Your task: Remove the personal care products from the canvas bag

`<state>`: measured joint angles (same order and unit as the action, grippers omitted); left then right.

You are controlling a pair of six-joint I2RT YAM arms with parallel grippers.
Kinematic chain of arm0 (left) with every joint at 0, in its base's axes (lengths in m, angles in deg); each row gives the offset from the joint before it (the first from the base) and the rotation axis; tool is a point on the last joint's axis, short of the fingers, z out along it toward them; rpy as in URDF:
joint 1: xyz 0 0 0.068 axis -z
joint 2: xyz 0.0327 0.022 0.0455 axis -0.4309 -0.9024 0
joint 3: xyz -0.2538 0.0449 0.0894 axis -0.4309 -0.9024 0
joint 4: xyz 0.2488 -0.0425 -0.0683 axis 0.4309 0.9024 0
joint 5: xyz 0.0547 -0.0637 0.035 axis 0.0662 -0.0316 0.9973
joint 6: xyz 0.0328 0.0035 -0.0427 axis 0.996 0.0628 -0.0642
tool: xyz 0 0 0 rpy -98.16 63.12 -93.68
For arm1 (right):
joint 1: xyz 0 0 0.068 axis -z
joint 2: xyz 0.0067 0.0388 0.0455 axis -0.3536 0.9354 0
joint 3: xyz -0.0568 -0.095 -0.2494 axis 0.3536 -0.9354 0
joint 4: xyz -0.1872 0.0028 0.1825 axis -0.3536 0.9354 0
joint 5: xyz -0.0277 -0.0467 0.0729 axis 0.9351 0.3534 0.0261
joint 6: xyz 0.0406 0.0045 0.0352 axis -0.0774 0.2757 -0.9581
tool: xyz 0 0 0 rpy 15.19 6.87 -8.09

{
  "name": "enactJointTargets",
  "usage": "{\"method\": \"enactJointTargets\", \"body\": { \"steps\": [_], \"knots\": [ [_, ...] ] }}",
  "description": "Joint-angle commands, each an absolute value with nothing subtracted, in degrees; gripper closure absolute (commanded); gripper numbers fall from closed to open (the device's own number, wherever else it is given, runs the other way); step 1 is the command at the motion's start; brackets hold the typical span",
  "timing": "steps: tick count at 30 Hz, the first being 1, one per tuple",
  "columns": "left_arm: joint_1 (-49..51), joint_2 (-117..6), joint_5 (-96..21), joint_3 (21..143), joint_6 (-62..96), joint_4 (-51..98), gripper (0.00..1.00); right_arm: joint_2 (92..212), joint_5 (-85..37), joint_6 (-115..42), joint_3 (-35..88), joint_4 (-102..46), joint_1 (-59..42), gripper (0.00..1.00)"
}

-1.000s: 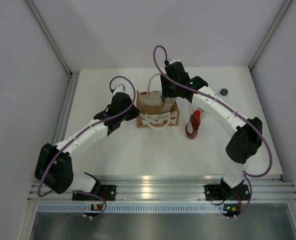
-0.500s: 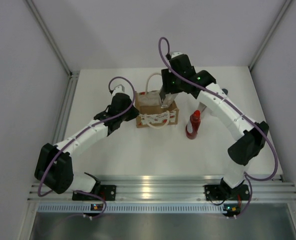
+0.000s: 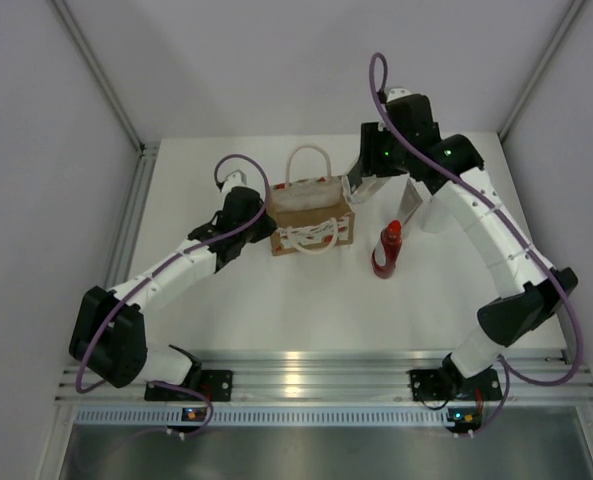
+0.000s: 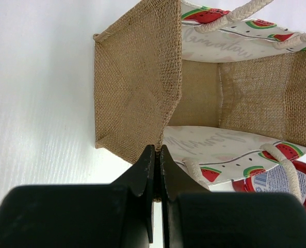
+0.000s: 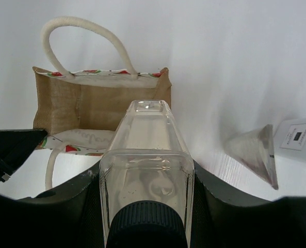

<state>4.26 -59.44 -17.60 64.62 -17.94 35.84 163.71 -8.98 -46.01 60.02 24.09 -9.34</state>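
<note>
Nearly finishing, judging by how things are lying. Seeing three products already outside on the white table [image 3: 226,300]: a red plastic bottle with a red cap [image 3: 387,250] just right of the bag, a white-grey squeeze tube [image 5: 256,152] further right and back, and a white bottle with a label beside the tube, apart from the bag.

Gripping the fourth product, a pale translucent square-sided bottle with a dark grey ribbed cap [image 5: 146,150], in the right gripper [image 5: 146,183]. Clenching the fingers on its two flat sides just above the cap, cap end toward the wrist and base pointing away. Hanging it in the air to the right of the bag's mouth, clear of the rim, not yet setting it down. Looking glassy and see-through along its whole length; not managing to tell whether any liquid is inside.

Looking down from the left wrist into the small tan-brown canvas bag with cream rope handles and a watermelon print [image 4: 142,88], standing upright between the two arms, mouth open. Finding only bare woven floor and walls, nothing left inside as far as shown.

Pinching the bag's near side wall at its top edge with the left gripper [image 4: 156,155], jaws clamped tight on the weave and steadying it.

Leaving, by this reading, only lowering the held bottle onto the table and letting go.
</note>
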Motion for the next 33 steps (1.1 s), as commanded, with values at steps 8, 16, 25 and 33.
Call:
{"method": "enactJointTargets", "body": {
  "steps": [8,16,25,33],
  "knots": [
    [4.10,-56.84,-16.93,65.05,-18.77,33.80,1.00,157.57,-9.02,-43.73,60.54,20.90,-2.76,1.00],
    [4.10,-56.22,-18.52,65.49,-18.33,33.71,1.00,163.37,-9.28,-41.97,55.78,18.80,-1.53,1.00],
    [4.10,-54.73,-17.99,65.23,-17.54,33.80,1.00,170.31,-11.04,-42.32,49.90,11.95,-1.62,1.00],
    [4.18,-54.55,-18.08,65.05,-17.63,33.80,1.00,174.18,-9.02,-42.23,45.85,8.78,-1.97,1.00]
  ]
}}
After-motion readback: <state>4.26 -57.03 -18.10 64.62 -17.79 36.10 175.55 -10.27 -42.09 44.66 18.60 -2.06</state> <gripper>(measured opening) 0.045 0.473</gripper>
